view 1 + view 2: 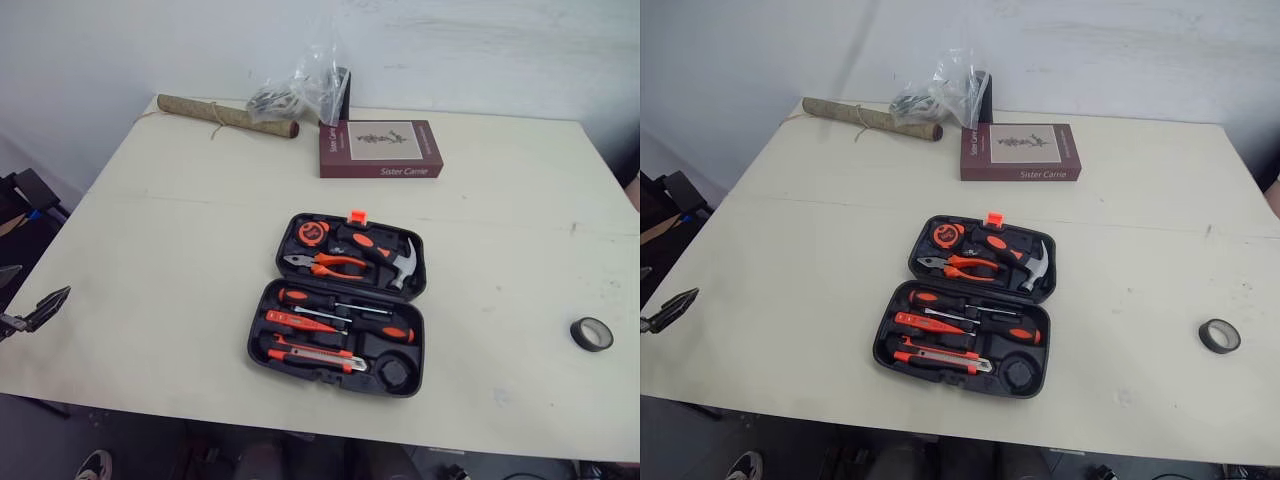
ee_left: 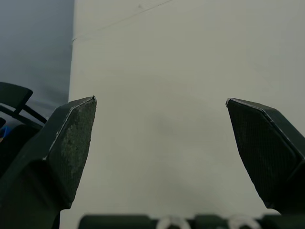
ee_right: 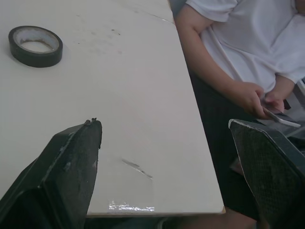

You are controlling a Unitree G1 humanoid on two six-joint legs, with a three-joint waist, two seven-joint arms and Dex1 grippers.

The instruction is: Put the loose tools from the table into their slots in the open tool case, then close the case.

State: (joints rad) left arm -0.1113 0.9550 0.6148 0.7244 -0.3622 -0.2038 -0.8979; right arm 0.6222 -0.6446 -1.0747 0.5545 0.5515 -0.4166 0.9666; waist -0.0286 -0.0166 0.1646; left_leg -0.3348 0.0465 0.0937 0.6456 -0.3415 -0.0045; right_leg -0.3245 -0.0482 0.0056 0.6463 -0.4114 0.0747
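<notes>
Head stereo pair looks fwd/down over whole table (image 1: 180, 260); wrist cams low near its edges, R shares tape roll (image 3: 35, 45).

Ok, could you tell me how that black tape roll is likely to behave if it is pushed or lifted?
The tape roll lies flat on the table, so a push would probably slide it rather than roll it. It is a small hollow ring, so likely light. Tipped on edge, it could well roll away.
</notes>
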